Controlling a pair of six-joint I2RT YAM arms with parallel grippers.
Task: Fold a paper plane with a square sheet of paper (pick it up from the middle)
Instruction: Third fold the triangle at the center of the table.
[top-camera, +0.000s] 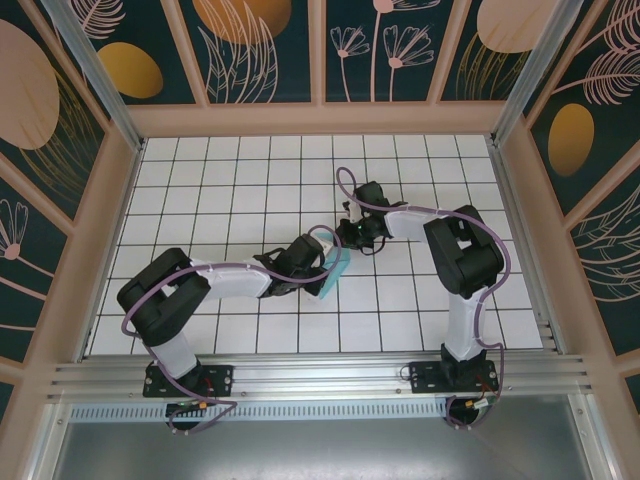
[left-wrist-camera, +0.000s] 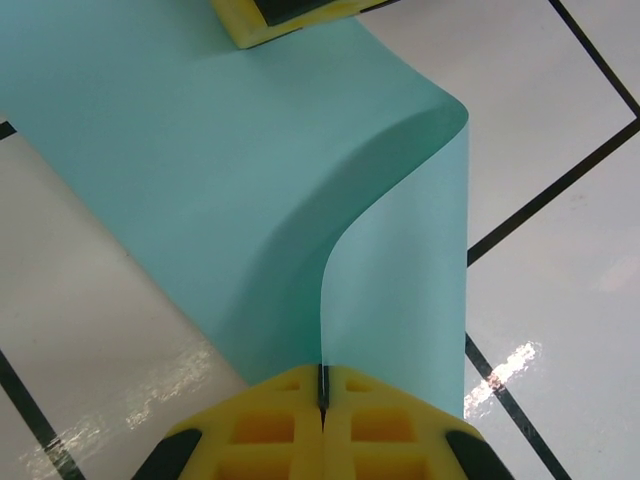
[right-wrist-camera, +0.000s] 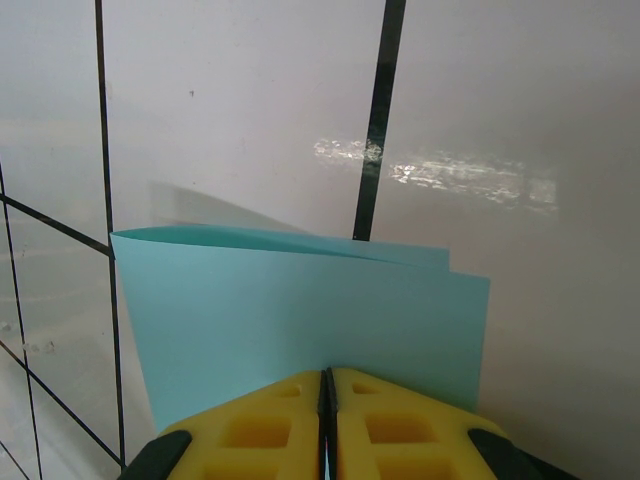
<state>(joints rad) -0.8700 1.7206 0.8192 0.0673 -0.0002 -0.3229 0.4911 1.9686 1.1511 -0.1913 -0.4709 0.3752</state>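
Two tools are at one piece of paper. The left tool (left-wrist-camera: 322, 388) has its yellow fingers pressed tight together, with a thin edge of the square sheet of paper (left-wrist-camera: 200, 180) nipped between them. From that pinch the turquoise sheet sweeps away in a soft, rounded bend, not a sharp crease. A yellow pad at the top of the left wrist view sits on the far part of the sheet, and is probably a finger of the other arm. The right tool (right-wrist-camera: 326, 385) is nearly closed around the lower edge of the paper where it is doubled over. Two layers stand up from its jaws, nearly matched, with the rear layer's corner peeping out at the right. From above, both tools meet near the middle of the white tiled desk (top-camera: 200, 180), with the blue paper between them. Whether the paper touches the tiles I cannot tell. As for progress, the pick-up looks done and the first halving fold appears to be under way: the two halves have been brought together, but no flattened centre crease shows. Nothing resembling a plane is visible, with no pointed nose, turned-in corners or wings. By my reckoning most of the work lies ahead: pressing the centre crease, folding the front corners in, narrowing the nose and folding down the wings.
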